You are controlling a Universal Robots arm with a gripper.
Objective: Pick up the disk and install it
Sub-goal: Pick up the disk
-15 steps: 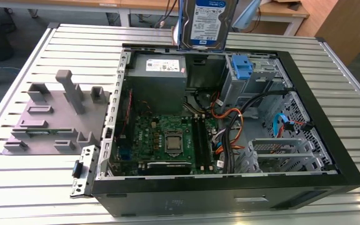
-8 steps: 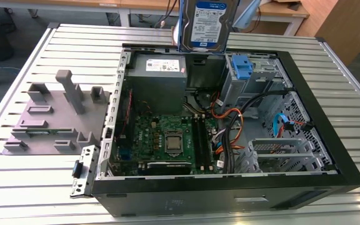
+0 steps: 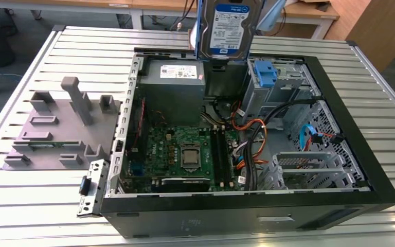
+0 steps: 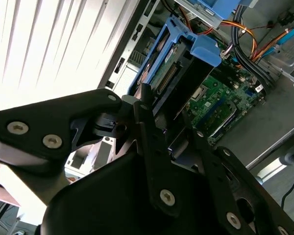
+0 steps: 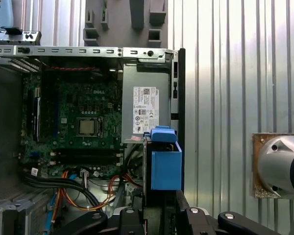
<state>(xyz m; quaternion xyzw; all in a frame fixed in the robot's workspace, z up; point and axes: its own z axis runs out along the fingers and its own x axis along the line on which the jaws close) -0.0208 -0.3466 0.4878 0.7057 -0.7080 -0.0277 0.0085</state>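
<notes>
You have the fingers [image 4: 154,142] of the gripper [image 4: 165,103] clamped on the disk [image 3: 230,25], which stands upright between them above the open case [image 3: 252,211]. Beyond the fingertips lie the motherboard [image 5: 83,122], then the cables.

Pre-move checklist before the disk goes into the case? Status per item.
1. Grip on the disk: ok, the gripper is shut on it, holding it upright in the air.
2. Disk framed by its blue carrier: ok.
3. Side of the case open: ok.
4. Disk lined up with the drive bay: not ok, it hangs near the grey box.
5. Bay clear of the cables: cannot tell.
</notes>
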